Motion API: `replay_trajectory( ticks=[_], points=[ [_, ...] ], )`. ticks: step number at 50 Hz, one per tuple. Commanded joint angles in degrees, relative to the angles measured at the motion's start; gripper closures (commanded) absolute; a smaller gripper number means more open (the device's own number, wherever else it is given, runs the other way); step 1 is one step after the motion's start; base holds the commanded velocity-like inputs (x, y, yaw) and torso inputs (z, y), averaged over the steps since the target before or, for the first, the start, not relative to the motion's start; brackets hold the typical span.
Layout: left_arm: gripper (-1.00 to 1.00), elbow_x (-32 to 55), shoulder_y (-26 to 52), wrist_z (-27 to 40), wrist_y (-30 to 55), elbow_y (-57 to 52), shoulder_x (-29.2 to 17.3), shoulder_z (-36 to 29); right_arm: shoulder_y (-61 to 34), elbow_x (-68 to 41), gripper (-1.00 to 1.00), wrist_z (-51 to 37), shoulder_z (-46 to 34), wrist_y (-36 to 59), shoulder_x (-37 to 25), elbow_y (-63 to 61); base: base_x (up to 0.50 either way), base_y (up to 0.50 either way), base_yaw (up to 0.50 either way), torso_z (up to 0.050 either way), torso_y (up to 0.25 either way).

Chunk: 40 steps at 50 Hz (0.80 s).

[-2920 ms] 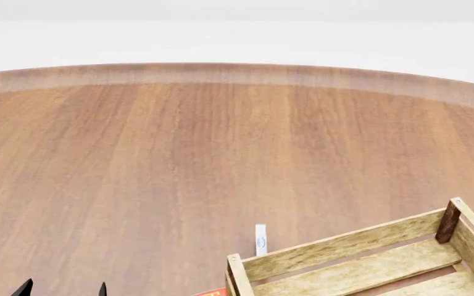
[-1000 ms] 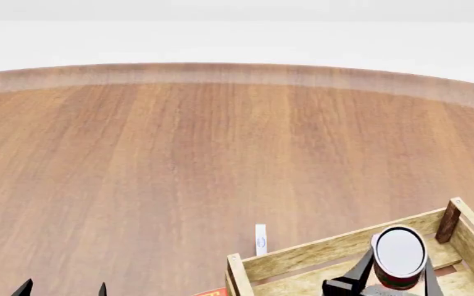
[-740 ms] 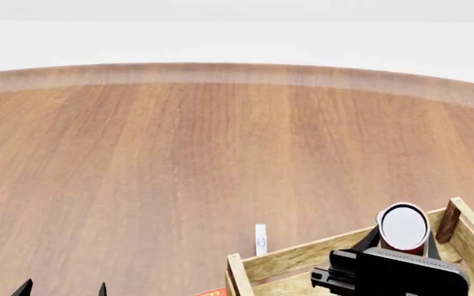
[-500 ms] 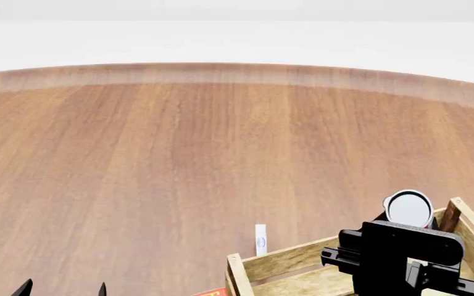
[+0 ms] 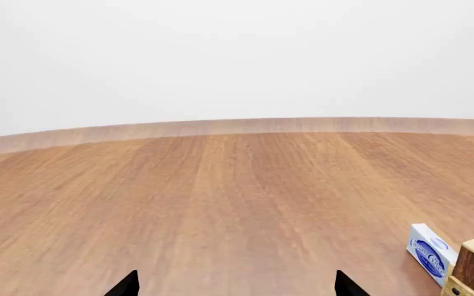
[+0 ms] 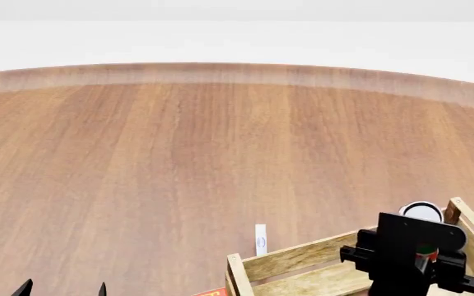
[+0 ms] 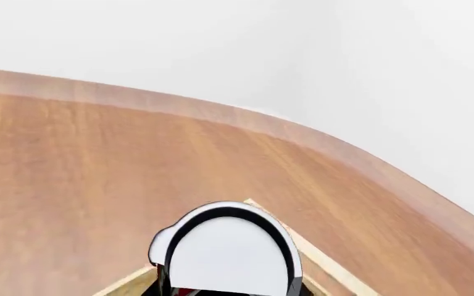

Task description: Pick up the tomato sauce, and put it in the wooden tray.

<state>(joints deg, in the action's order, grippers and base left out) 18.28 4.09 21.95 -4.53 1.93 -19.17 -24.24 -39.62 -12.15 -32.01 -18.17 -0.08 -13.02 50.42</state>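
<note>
The tomato sauce shows its plain white top, with a bit of red and green label lower down. My right gripper is shut on it and holds it up by the far right corner of the wooden tray. In the right wrist view the can's top fills the foreground, hiding the fingers, with the tray's pale rim behind it. My left gripper is open at the near left over bare table; its two dark tips stand wide apart around nothing.
A small white box with a blue mark stands just beyond the tray's far left corner post. A red-edged item peeks in beside the tray's near left. The round wooden table stretches far ahead.
The right arm came into view holding the can over the tray, then carried it away from me toward the tray's far right corner. The left gripper stayed put.
</note>
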Motion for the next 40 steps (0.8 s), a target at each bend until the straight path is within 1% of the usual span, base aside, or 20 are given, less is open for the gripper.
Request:
replay_trajectory(
  ticks=[1, 3, 15, 30, 40],
  points=[
    [-1.00, -0.52, -0.14, -1.35, -0.01, -0.11, 0.99, 1.06, -7.49, 2.73, 1.00, 3.12, 1.75, -10.52, 3.74, 22.09, 0.00, 0.00, 0.00, 0.000, 0.000],
    [-1.00, -0.49, -0.13, -1.34, -0.02, -0.11, 0.98, 1.04, -8.08, 2.76, 1.00, 3.38, 1.98, -11.73, 3.97, 24.28, 0.00, 0.00, 0.00, 0.000, 0.000],
    [-1.00, -0.40, -0.09, -1.21, -0.05, -0.10, 0.89, 0.90, -6.96, 4.01, 1.00, 4.65, 4.45, -12.79, 4.14, 24.49, 0.00, 0.00, 0.00, 0.000, 0.001],
    [-1.00, -0.28, -0.03, -1.06, -0.09, -0.08, 0.76, 0.72, -6.08, 6.87, 1.00, 7.18, 9.32, -10.06, 4.61, 24.54, 0.00, 0.00, 0.00, 0.000, 0.000],
    [-1.00, -0.21, 0.00, -0.97, -0.16, -0.06, 0.69, 0.60, -6.66, 8.38, 1.00, 11.07, 12.29, -5.10, 4.93, 24.55, 0.00, 0.00, 0.00, 0.000, 0.001]
  ],
)
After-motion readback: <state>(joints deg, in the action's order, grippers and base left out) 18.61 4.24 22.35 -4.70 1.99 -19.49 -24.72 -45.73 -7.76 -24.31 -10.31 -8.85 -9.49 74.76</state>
